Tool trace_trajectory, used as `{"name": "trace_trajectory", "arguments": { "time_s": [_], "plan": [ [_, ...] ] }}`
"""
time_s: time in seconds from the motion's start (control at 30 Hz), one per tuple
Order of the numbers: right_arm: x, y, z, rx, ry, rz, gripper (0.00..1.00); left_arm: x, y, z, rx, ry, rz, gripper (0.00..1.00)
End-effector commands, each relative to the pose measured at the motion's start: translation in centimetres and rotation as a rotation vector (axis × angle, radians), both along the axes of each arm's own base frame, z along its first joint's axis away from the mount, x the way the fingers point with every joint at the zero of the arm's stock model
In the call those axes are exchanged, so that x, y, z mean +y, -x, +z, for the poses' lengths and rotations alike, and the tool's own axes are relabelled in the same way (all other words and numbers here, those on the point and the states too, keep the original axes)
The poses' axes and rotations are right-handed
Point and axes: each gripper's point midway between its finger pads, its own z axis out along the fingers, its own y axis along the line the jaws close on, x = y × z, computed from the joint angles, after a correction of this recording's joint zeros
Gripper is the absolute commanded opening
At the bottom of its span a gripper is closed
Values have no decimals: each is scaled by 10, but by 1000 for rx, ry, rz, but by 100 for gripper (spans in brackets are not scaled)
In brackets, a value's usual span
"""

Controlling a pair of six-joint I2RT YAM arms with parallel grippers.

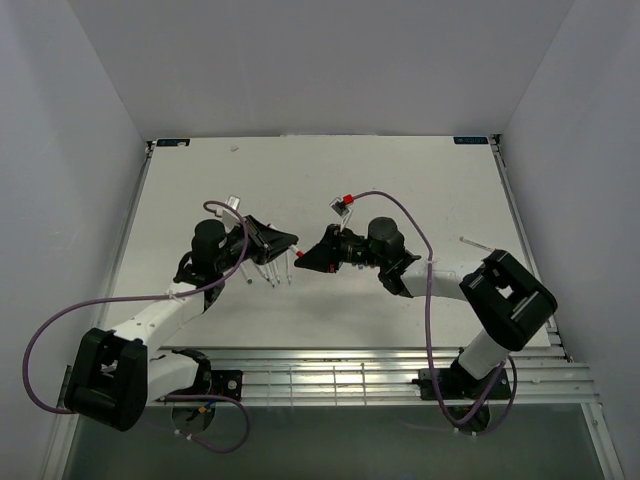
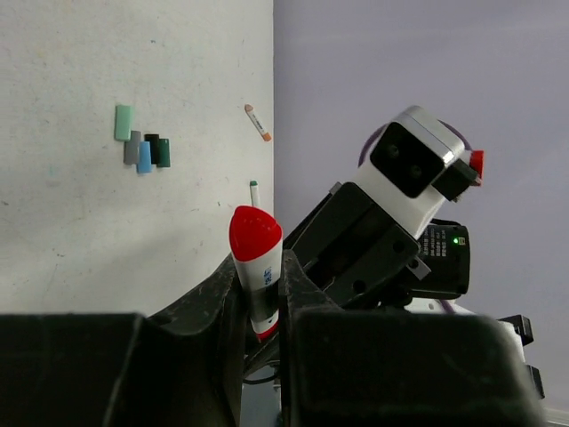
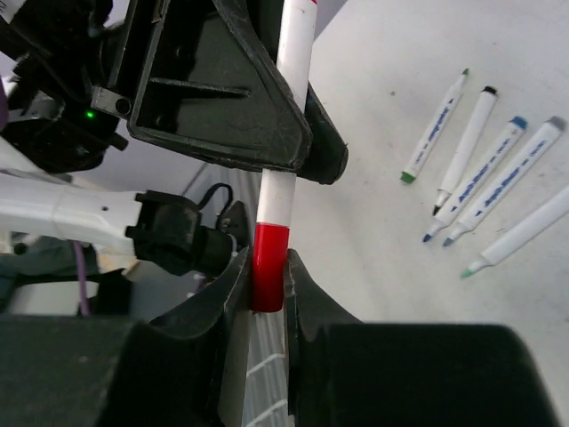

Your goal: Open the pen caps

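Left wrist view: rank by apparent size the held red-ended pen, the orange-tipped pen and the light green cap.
1. Red-ended pen: largest, but nearest the camera.
2. Light green cap and orange-tipped pen: look alike, unranked.

Light even and cool, from overhead. White bench [image 1: 400,190] bright, not blown out. Shadows under both arms short and soft. Overhead view sharp throughout, side walls [image 1: 60,150] splaying outward. Wrist views: left pincer [image 2: 264,298] and right pincer [image 3: 268,285] are black, underexposed masses, soft with closeness. Red cap [image 3: 269,262] crisp, saturated. Loose pens [image 3: 484,178] on the bench slightly soft.
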Motion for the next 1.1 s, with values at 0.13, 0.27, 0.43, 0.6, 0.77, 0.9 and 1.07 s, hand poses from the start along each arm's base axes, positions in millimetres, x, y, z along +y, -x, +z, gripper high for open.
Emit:
{"name": "trace_trajectory", "arguments": {
  "time_s": [0.13, 0.27, 0.43, 0.6, 0.77, 0.9, 1.07],
  "plan": [
    [10, 27, -2, -19, 128, 97, 8, 14, -15, 17, -60, 3, 98, 0],
    [-64, -42, -78, -225, 875, -533, 8, 22, -23, 9, -21, -59, 156, 0],
    [-96, -51, -79, -378, 985, -637, 8, 26, -33, 12, -7, -92, 173, 0],
    [-63, -12, -68, -282, 621, -301, 8, 34, -37, 9, -13, -108, 191, 0],
    [-63, -2, -50, -188, 477, -229, 8, 43, -44, 15, -78, -209, 190, 0],
    [-102, -28, -54, -80, 467, -364, 8, 64, -37, -27, 45, -463, 179, 0],
    [-150, -51, -67, -12, 547, -502, 8, 112, -25, -64, 125, -741, 273, 0]
  ]
}}
